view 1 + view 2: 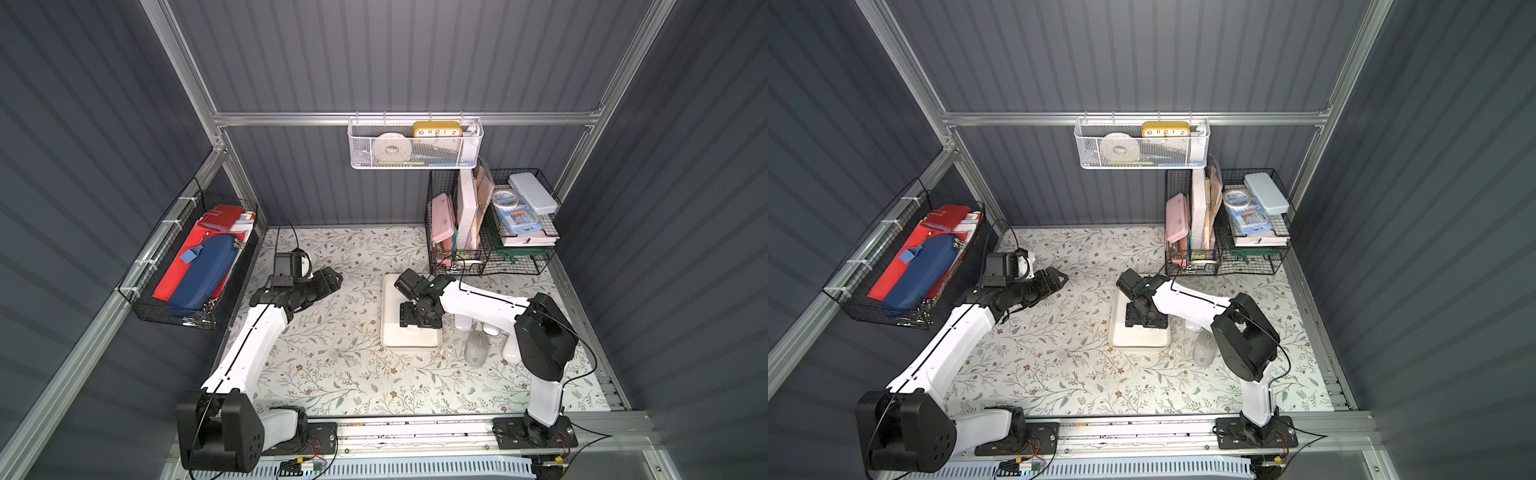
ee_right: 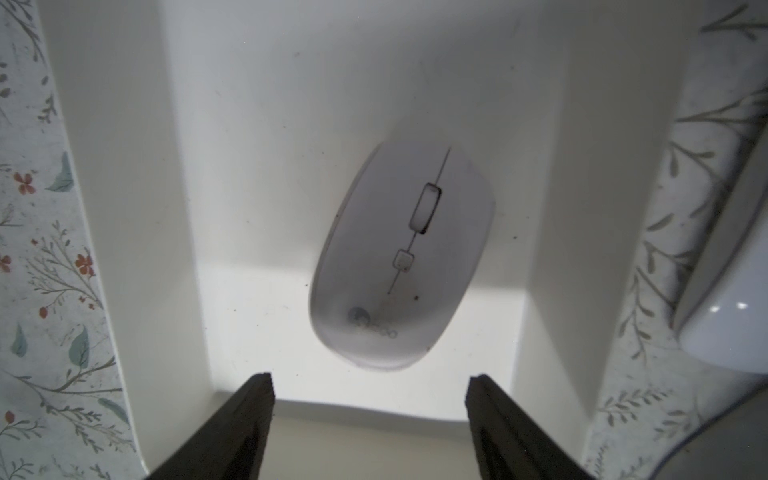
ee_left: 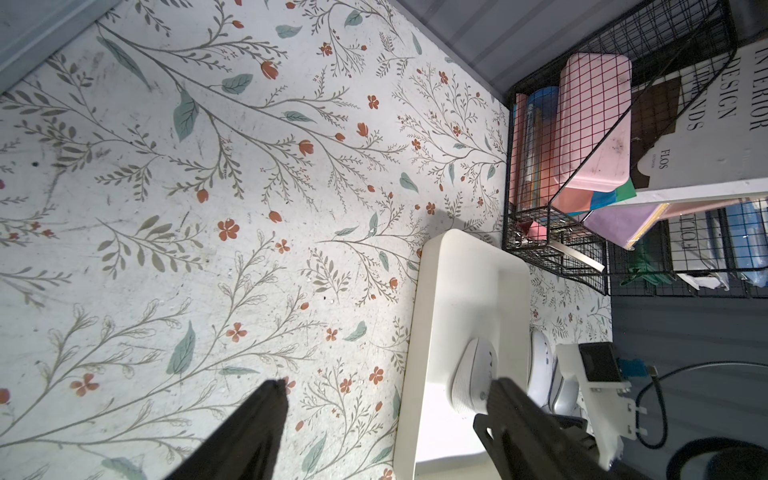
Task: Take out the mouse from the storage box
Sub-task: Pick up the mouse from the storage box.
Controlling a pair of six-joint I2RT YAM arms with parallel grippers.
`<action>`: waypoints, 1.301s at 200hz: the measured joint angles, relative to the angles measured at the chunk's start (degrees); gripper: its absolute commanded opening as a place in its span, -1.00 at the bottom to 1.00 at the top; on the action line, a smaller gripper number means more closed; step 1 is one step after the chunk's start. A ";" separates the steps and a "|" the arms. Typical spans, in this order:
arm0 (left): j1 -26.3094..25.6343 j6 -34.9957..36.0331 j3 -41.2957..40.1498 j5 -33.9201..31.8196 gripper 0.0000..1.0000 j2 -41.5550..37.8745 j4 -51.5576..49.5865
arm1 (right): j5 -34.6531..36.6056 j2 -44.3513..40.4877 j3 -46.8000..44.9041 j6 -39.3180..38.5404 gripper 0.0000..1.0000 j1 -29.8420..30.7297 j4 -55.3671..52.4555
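Note:
The storage box point(image 1: 409, 338) is a shallow white tray on the floral table, near the centre in both top views. In the right wrist view a pale grey mouse point(image 2: 403, 257) lies on the floor of the storage box point(image 2: 124, 208). My right gripper point(image 2: 370, 386) hangs over the box, open and empty, its fingertips just short of the mouse. In both top views the right gripper point(image 1: 417, 322) hides the mouse. My left gripper point(image 1: 332, 278) stands open and empty over the table to the left, well apart from the box. Its wrist view shows the mouse point(image 3: 473, 378) in the box point(image 3: 457, 282).
Just right of the box, a grey mouse point(image 1: 476, 348) and white mice point(image 1: 462, 322) lie on the table under the right arm. Black wire baskets point(image 1: 490, 232) stand at the back right. Another black basket point(image 1: 187, 266) hangs on the left wall, and a white mesh basket point(image 1: 415, 143) on the back rail.

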 measured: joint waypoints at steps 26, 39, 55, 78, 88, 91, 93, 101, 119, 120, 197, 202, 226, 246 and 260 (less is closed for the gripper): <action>0.00 0.24 0.00 0.00 0.63 0.00 0.00 | -0.44 0.61 0.04 1.07 0.64 -0.22 0.37; 0.00 0.37 0.02 0.00 0.63 0.00 0.00 | -1.79 1.77 0.02 1.73 0.66 -0.79 1.44; 0.00 0.59 0.02 0.00 0.63 0.00 0.00 | -3.21 3.69 0.02 2.23 0.69 -1.92 2.84; 0.00 1.03 0.02 0.02 0.63 0.00 0.00 | -3.80 6.14 0.24 2.34 0.70 -3.87 3.10; 0.00 1.11 0.02 0.02 0.63 0.00 0.00 | -3.52 6.32 0.46 2.49 0.71 -4.59 2.95; 0.00 1.18 0.02 0.02 0.63 0.00 0.00 | -3.43 6.27 0.50 2.51 0.70 -4.74 2.99; 0.00 1.20 0.02 0.02 0.63 0.00 0.02 | -3.32 6.27 0.57 2.51 0.71 -4.90 3.02; 0.00 1.22 0.02 0.02 0.63 0.00 0.04 | -3.04 6.38 0.81 2.49 0.71 -5.38 3.02; 0.00 1.25 0.02 0.09 0.63 0.00 0.26 | -2.64 8.00 3.15 2.34 0.68 -6.36 2.27; 0.00 1.25 0.02 0.09 0.63 0.00 0.28 | -2.64 8.11 3.32 2.27 0.68 -6.40 2.21; 0.00 1.51 0.02 0.17 0.64 0.00 0.39 | -3.85 12.28 9.42 -0.50 0.59 -5.46 0.57; 0.00 1.51 0.02 0.17 0.64 0.00 0.44 | -3.80 12.28 9.44 -0.81 0.60 -5.14 0.50; 0.00 1.49 0.02 0.17 0.64 0.00 0.55 | -3.28 12.24 9.44 -2.25 0.61 -4.17 -0.17; 0.00 1.49 0.02 0.17 0.64 0.00 0.72 | -2.93 11.87 8.92 -2.56 0.61 -3.52 -1.05; 0.00 1.49 -0.02 0.17 0.64 0.00 0.72 | -2.78 11.50 8.24 -2.71 0.60 -3.10 -1.55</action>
